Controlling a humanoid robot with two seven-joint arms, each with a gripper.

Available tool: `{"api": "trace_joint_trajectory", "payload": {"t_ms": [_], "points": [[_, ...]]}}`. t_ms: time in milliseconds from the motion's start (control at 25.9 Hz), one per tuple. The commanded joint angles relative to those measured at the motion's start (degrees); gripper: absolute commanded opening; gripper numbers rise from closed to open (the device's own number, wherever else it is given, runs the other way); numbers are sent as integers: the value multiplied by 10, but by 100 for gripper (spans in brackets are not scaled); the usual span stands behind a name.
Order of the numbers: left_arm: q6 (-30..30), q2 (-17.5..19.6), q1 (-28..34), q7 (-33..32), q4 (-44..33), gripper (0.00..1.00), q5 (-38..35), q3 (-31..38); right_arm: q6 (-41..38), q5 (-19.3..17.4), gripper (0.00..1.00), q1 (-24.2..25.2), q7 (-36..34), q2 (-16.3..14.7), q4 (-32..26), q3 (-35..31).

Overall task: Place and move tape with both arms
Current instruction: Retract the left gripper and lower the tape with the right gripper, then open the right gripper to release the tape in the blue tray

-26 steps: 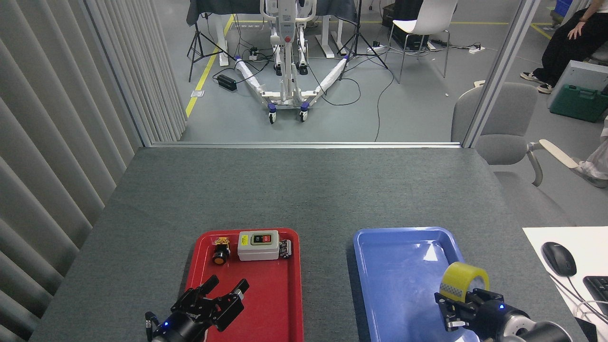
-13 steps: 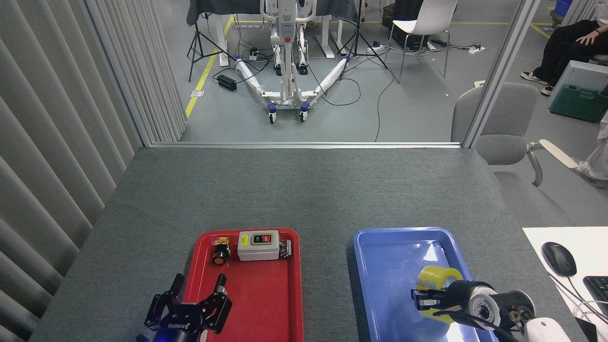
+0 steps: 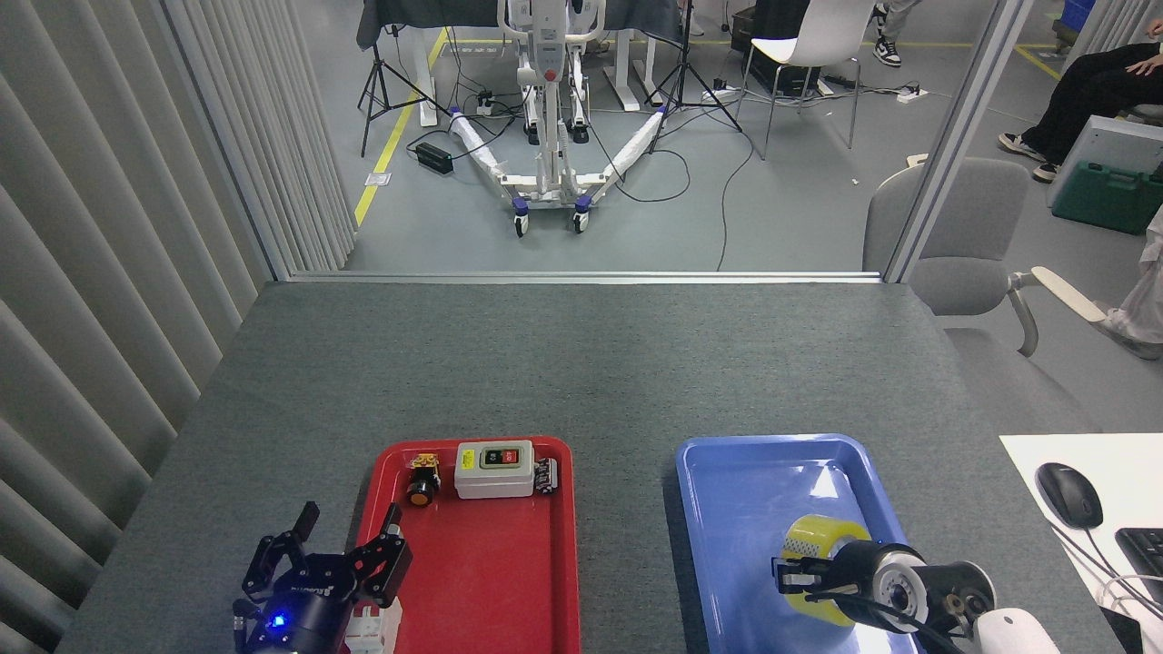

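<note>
Where the red tray lies on the grey table, its far end holds a small orange-tipped button, a white switch box and a small dark part in a row. The left gripper hovers at that tray's left rim, fingers spread wide, its arm cut off below. Over the blue tray, the right gripper clasps the tape, partly hiding it.

Grey felt-covered table set against vertical blinds on left. Grey floor beyond, yellow line taped along it. White wheeled stand, tangled cables, white chair parked behind; grey armchair tucked at right.
</note>
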Motion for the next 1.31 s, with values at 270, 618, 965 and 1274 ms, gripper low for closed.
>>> {"api": "trace_joint_trajectory", "payload": {"t_ms": [270,618,965,1274], "points": [[2,-18,-6,40,-1,100,-227,-2,58,4,86,7,-33,-5,-1,0],[4,-16,-21,32,23,100,-207,11,62,1,99,28,-122,-9,-9,-10],[-42,-23,-30,41,44,100,-179,16,83,4,99,88,-424,-8,-27,-45],[-44,-11,-36,38,57,100,-97,15,66,94,99,135,-646,16,-26,-46]]}}
